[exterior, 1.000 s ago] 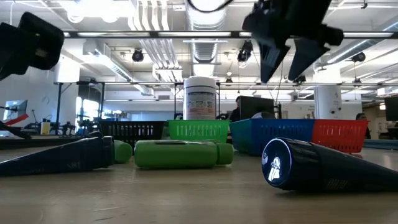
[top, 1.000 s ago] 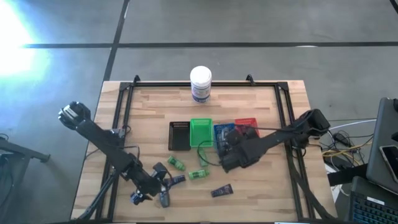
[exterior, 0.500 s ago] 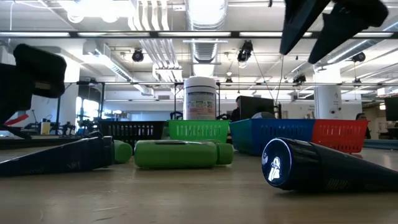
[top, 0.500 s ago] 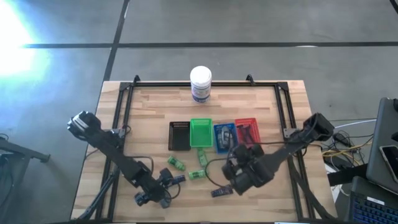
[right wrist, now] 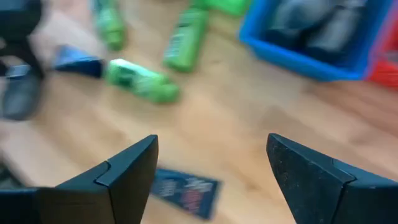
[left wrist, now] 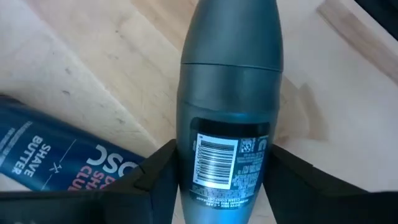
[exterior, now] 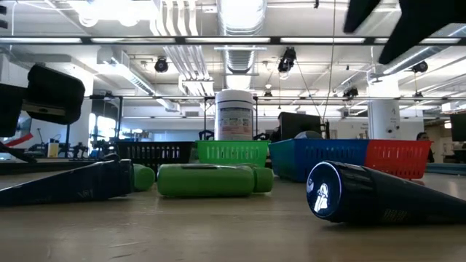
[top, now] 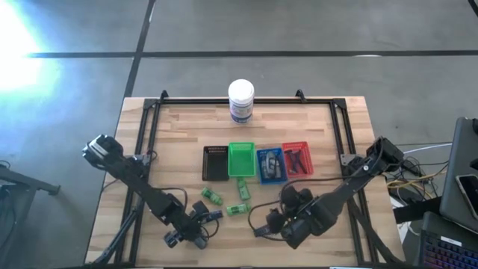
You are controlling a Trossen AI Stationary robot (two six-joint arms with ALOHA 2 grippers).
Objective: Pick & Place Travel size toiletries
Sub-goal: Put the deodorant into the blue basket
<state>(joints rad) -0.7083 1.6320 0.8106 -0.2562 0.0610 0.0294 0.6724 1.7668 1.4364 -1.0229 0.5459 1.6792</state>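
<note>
The left gripper [left wrist: 214, 180] clenches a grey oval mini bottle [left wrist: 229, 93] above the tabletop [top: 179, 149]; the right gripper [right wrist: 211, 180] gapes empty. Green packets [top: 213, 196] and navy tubes [top: 263, 230] lie unsorted; the blue tray [top: 261, 176] holds grey bottles.

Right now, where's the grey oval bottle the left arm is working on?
In the left wrist view the grey bottle sits between the left gripper fingers, beside a navy tube. From above, that is the table's front-left area.

left hand [top: 196, 235]: low at near table edge, fingers closed | right hand [right wrist: 211, 180]: raised, fingers spread
</note>
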